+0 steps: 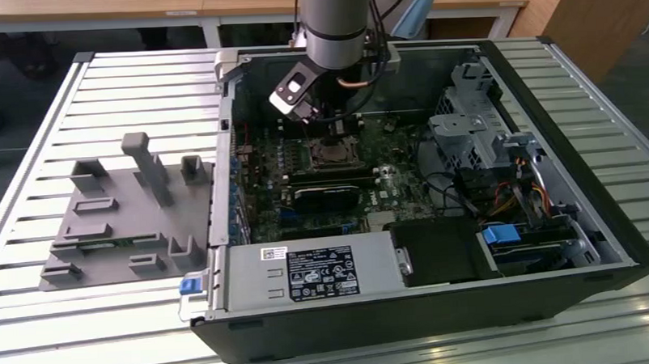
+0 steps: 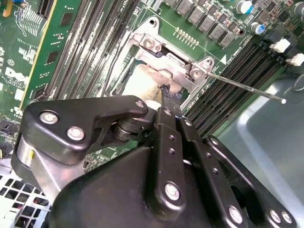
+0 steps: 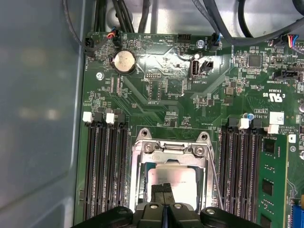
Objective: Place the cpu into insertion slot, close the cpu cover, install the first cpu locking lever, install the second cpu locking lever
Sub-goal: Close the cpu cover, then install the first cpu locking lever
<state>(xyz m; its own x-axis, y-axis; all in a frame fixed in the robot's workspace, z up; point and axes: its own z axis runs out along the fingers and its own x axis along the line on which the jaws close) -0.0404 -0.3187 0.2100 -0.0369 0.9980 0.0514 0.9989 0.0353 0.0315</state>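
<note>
First wrist view: chip (image 3: 178, 183) lies in socket (image 3: 137, 166), cover (image 3: 173, 151) apparently down around it; gripper (image 3: 164, 188) fingers pressed together, tips on chip face. Second wrist view: lever (image 2: 247, 88) stands unlatched. Likely cover-closing step, which calls for light, level pressure.

**CPU seated, cover down**

The small pale silver-gold square cpu (image 3: 183, 180) lies flat in the silver-rimmed square insertion slot (image 3: 138, 164). The thin silver windowed cpu cover (image 3: 171, 159) frames it. One thin wire locking lever (image 2: 247, 88) juts free alongside.

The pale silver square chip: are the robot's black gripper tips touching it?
Cannot tell. In the first wrist view the black gripper overlaps the pale silver chip; neither gap nor contact shows.
</note>
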